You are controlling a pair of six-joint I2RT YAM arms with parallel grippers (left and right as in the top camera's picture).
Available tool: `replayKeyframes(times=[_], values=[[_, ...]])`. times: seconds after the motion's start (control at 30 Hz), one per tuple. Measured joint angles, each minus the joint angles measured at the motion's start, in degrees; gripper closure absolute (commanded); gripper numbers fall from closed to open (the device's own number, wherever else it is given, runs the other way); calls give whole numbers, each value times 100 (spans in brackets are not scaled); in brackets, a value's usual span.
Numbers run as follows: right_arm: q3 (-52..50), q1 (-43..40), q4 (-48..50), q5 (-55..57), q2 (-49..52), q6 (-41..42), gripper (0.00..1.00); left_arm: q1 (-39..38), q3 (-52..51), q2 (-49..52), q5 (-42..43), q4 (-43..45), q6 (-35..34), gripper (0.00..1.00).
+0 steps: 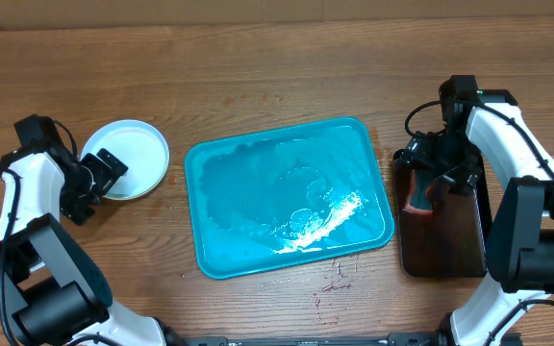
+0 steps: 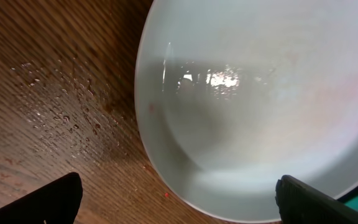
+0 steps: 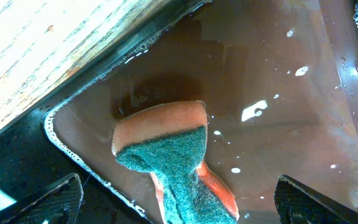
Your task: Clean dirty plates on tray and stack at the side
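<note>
Plates: one round plate (image 1: pixel 138 154) shows, with a pale blue rim and a whitish centre. It sits flat on the table, near the left edge and well outside the tray. Whether others lie under it cannot be told.
Plate surface: in the left wrist view the plate (image 2: pixel 260 93) looks glossy with a bright glare spot. A faint pink tinge shows toward one side, and there is no clear smear.
Tray: the turquoise tray (image 1: pixel 239 211) lies mid-table, just right of the plate and not touching it. It holds no plates, only water and a bright glare of light toward its near right corner.
Left gripper: the left gripper (image 1: pixel 104 171) hangs over the plate's left rim. Its fingertips (image 2: pixel 48 202) stand wide apart, gripping nothing.
Right gripper: the right gripper (image 1: pixel 423 178) is above the far end of the dark tray. Its fingertips (image 3: pixel 48 202) are spread wide, and the sponge below them is not held.
Dark tray: the dark tray (image 1: pixel 450 240) sits by the right edge of the table, just right of the turquoise tray, and holds brownish water.
Sponge: the orange sponge with a green scouring face (image 3: pixel 173 162) lies in that water near the far left corner of the dark tray.
Table: the table (image 1: pixel 258 86) is wood. Water droplets (image 2: pixel 61 112) lie beside the plate, and small red specks (image 1: pixel 335 279) lie on the near side of the turquoise tray.
</note>
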Motion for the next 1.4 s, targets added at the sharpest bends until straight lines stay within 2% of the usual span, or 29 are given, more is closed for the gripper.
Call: replayKeyframes(times=[0.23, 0.5, 0.67, 0.8, 0.87, 0.97, 1.03, 1.1, 1.27, 1.4], values=[[0, 2, 0, -2, 0, 0, 0, -297, 605, -826, -39, -424, 317, 0], [0, 0, -2, -2, 0, -2, 0, -1351, 1134, -2345, -483, -632, 859, 0], [0, 0, -2, -2, 0, 2, 0, -1895, 1137, -2806, -643, -815, 901, 1], [0, 2, 0, -2, 0, 0, 0, -2264, 1137, -2887, -654, -1025, 905, 7], [0, 0, 2, -2, 0, 2, 0, -2507, 1137, -2889, -671, -1038, 957, 5], [0, 2, 0, -2, 0, 0, 0, -3008, 1137, -2914, -778, -1045, 1051, 5], [0, 2, 2, -2, 0, 0, 0, -3418, 1134, -3005, -979, -1045, 1095, 0], [0, 0, 0, 0, 0, 0, 0, -3884, 1134, -3191, -1187, -1043, 1139, 0], [0, 0, 0, -2, 0, 0, 0, -5099, 1137, -4002, -1502, -1064, 1110, 0], [0, 0, -2, -2, 0, 0, 0, -5845, 1137, -4625, -1578, -1263, 833, 0]])
